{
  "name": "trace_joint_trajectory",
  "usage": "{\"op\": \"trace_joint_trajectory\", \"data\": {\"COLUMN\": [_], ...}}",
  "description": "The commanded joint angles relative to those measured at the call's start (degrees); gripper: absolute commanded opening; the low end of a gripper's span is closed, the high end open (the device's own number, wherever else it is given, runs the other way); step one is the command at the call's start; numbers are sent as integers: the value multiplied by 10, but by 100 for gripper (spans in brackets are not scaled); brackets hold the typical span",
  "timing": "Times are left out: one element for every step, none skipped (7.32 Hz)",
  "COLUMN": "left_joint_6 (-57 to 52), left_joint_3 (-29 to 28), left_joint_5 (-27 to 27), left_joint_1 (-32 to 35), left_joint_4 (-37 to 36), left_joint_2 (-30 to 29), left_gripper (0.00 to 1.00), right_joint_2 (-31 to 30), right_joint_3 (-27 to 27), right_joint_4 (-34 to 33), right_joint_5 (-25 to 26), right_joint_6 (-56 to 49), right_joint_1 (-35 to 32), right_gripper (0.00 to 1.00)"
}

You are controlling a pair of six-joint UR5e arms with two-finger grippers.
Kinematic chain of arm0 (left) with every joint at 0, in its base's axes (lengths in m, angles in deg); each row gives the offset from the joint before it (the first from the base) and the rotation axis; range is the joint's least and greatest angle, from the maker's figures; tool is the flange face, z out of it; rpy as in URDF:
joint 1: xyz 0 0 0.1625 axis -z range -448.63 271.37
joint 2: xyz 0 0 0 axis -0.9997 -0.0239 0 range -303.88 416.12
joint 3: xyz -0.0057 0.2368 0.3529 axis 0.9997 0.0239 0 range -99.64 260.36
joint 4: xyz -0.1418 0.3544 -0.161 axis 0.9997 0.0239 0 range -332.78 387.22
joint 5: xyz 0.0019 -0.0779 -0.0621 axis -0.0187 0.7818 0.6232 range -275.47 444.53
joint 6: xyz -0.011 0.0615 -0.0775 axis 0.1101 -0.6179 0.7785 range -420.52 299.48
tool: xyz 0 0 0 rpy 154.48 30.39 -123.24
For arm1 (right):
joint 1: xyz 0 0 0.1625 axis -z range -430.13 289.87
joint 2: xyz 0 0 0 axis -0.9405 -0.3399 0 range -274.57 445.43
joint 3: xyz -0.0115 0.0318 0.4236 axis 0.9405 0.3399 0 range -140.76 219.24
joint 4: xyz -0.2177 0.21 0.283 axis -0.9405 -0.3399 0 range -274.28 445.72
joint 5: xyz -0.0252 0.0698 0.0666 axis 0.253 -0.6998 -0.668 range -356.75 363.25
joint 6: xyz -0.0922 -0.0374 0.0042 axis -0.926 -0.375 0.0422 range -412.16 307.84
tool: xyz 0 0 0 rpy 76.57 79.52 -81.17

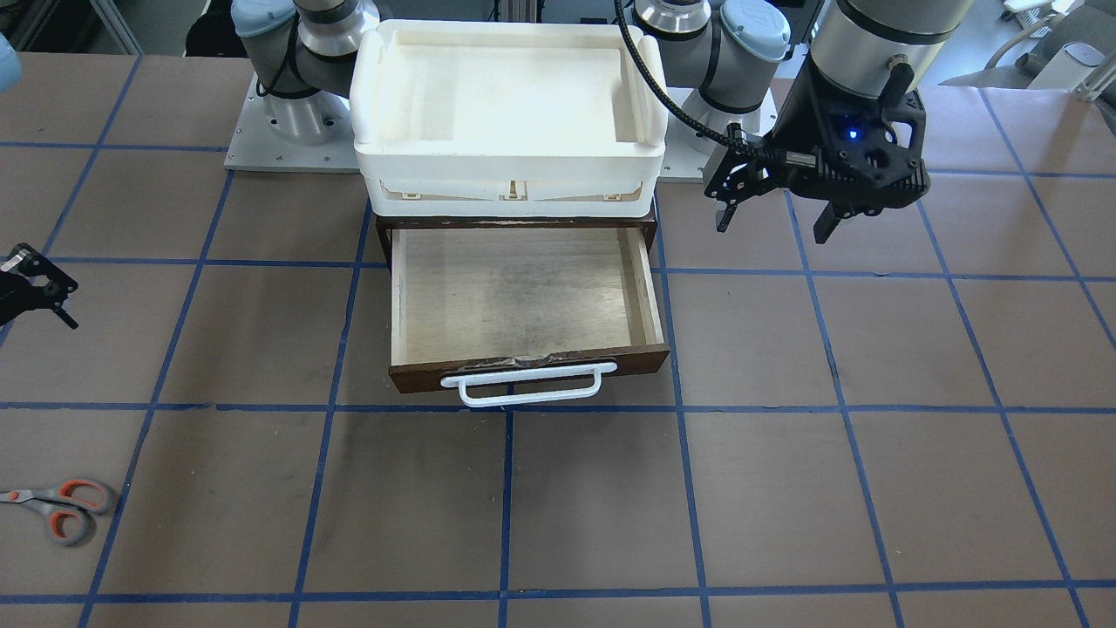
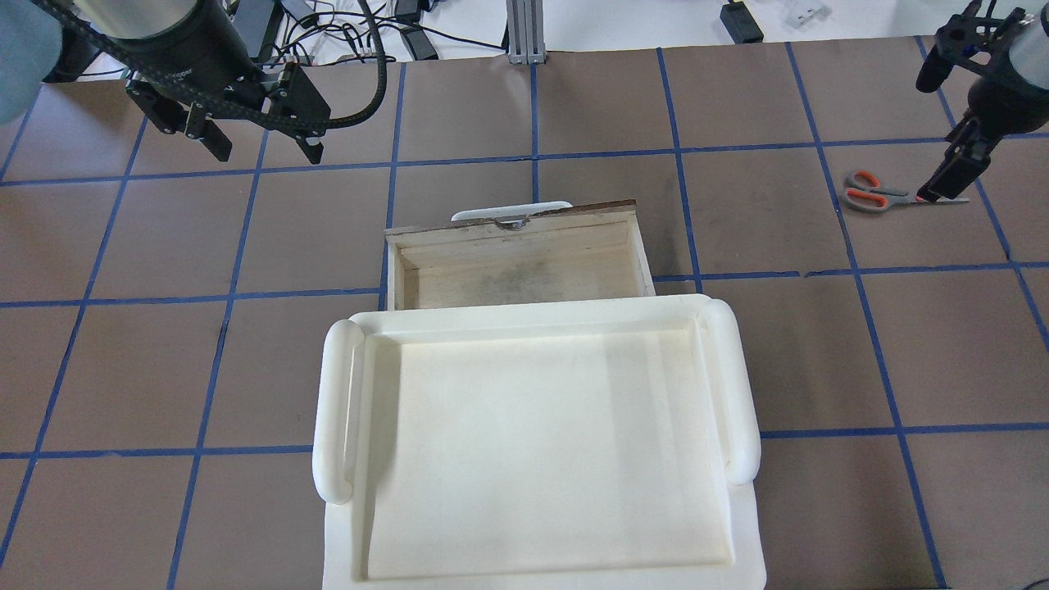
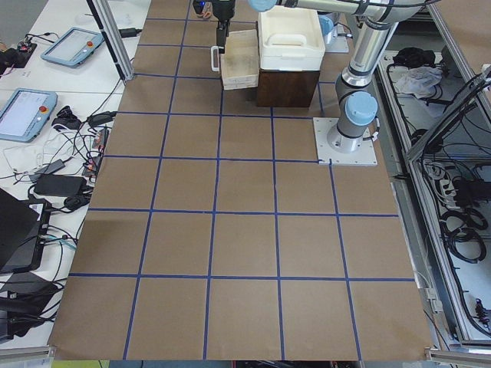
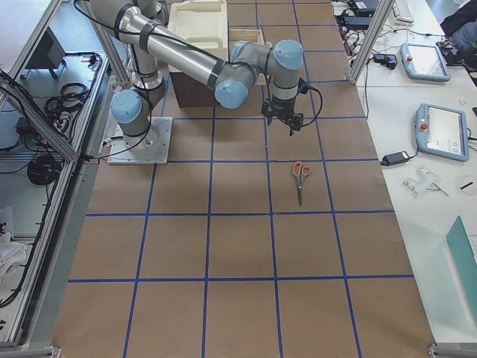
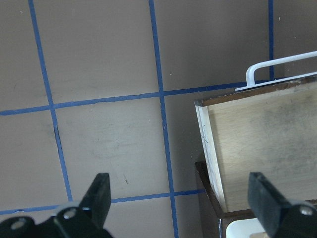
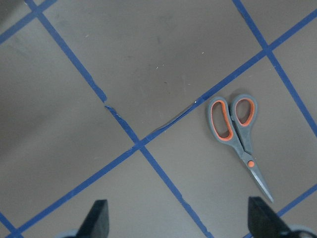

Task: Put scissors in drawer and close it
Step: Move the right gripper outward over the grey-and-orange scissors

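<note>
The scissors (image 2: 877,192) lie flat on the table at the far right, grey handles with orange linings; they also show in the front view (image 1: 61,510) and the right wrist view (image 6: 237,134). My right gripper (image 2: 936,131) hovers open and empty above the table beside them; its fingers (image 6: 99,218) stand apart from the scissors. The drawer (image 1: 523,296) is pulled out and empty, with its white handle (image 1: 523,384) at the front. My left gripper (image 2: 258,143) is open and empty, raised to the left of the drawer (image 5: 262,139).
A white plastic tray (image 2: 533,442) sits on top of the dark cabinet (image 3: 288,84) that holds the drawer. Blue tape lines grid the brown table. Tablets and cables lie on the side benches beyond the table's edge (image 4: 428,127).
</note>
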Motion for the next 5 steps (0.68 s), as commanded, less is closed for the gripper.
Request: {"op": "trace_joint_trajectory", "data": {"left_joint_6": [-1,-1,0,-1,-1], "left_joint_3": [0,0,0,0,0], "left_joint_5": [0,1,1,0,0], "left_joint_1": [0,0,0,0,0], "left_joint_4": [0,0,0,0,0], "left_joint_2": [0,0,0,0,0], "left_gripper": [100,100,100,100,100], "right_joint_2": [39,64,79,90,101], "right_joint_3": [6,10,10,9,10], "right_joint_4": [-25,-27,-45,-58,-61], "right_joint_5": [2,0,2,2,2], "right_joint_6": [-97,-125,-136,-131,-143], "right_joint_1": [25,33,36,36,37], "right_gripper": [99,100,100,100,100]}}
